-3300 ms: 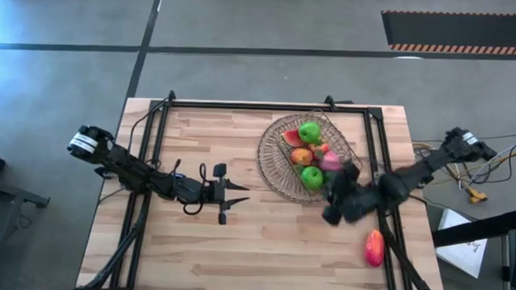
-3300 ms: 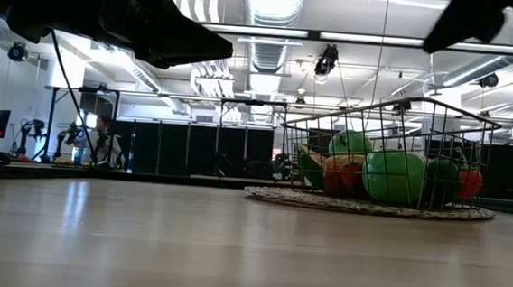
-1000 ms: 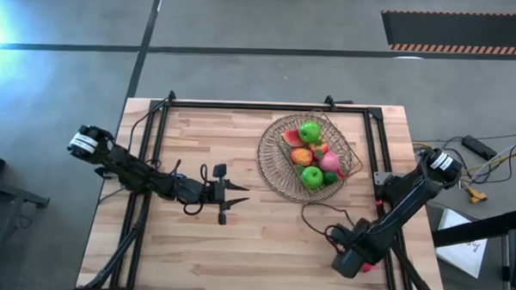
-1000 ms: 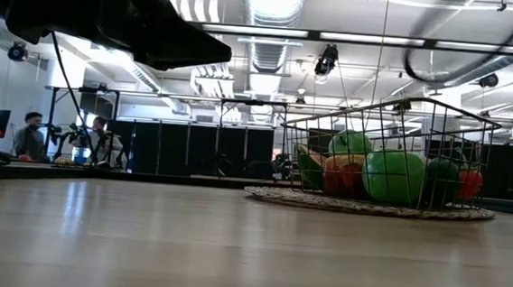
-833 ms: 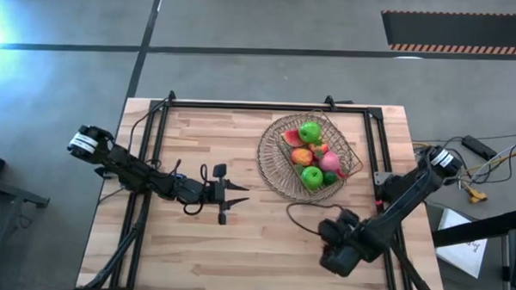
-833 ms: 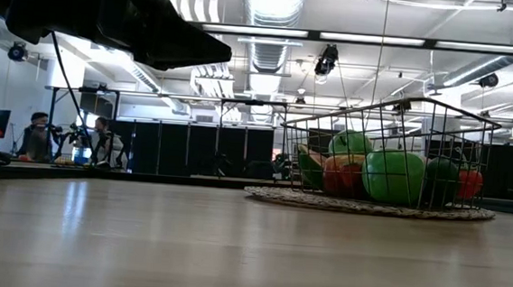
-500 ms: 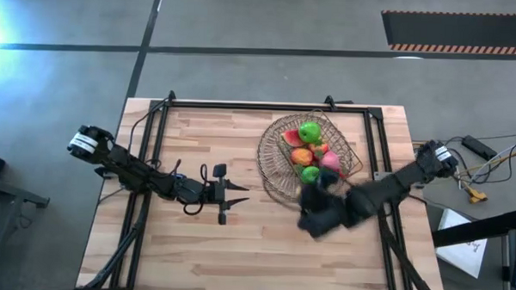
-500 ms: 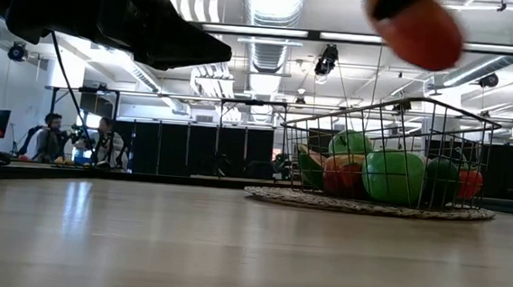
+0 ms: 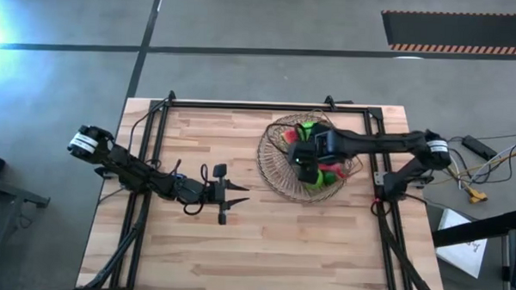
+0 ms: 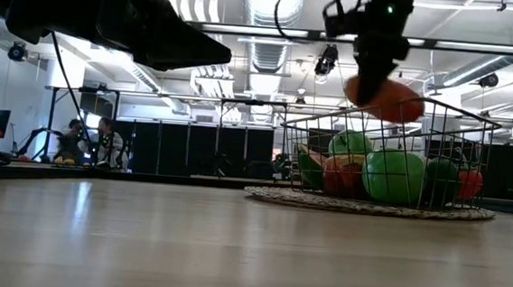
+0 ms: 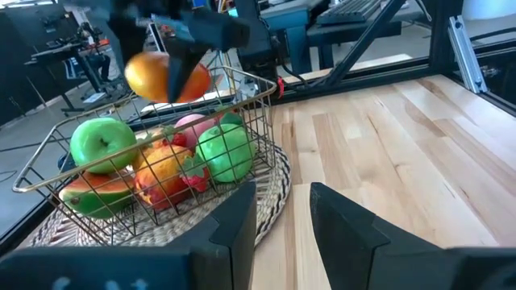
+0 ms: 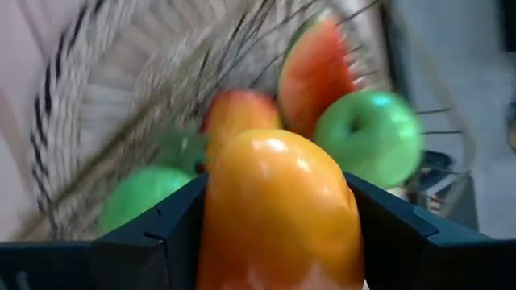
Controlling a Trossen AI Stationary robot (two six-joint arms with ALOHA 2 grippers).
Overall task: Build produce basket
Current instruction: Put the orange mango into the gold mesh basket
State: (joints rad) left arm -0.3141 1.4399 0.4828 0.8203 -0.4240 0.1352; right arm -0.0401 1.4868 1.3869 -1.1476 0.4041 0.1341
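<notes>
1. 2 arms are at the table, and only 1 is working: the right gripper (image 9: 308,164) hangs over the basket (image 9: 270,158), its fingers pinching an orange-yellow mango (image 12: 278,211) from both sides.
2. That mango (image 10: 384,97) sits level with the wire rim, above the produce, so I judge it is held high to clear the rim before release.
3. Inside lie 2 green apples (image 11: 101,143), a red slice (image 12: 313,68) and reddish pieces; the load looks nearly complete.
4. A woven mat (image 10: 275,196) lies under the basket, probably to steady it on the table (image 9: 237,239).
5. Well apart, the left gripper (image 9: 230,198) waits over bare wood, its fingers (image 11: 238,229) a narrow gap apart and holding nothing.
</notes>
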